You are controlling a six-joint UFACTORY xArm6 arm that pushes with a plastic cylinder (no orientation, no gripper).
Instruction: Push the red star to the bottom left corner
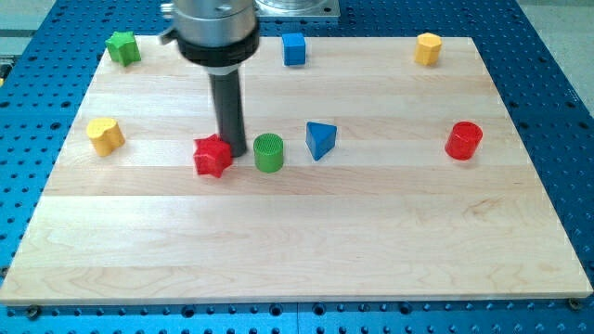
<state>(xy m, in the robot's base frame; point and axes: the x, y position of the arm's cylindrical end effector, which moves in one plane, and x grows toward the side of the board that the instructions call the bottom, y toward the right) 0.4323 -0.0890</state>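
Note:
The red star lies on the wooden board, left of the middle. My tip stands just at the star's upper right side, touching or nearly touching it. The tip is between the red star and the green cylinder, which stands close to its right. The board's bottom left corner is far down and to the left of the star.
A blue triangular block sits right of the green cylinder. A yellow block is at the left edge, a green star at top left, a blue cube at top middle, a yellow block at top right, a red cylinder at the right.

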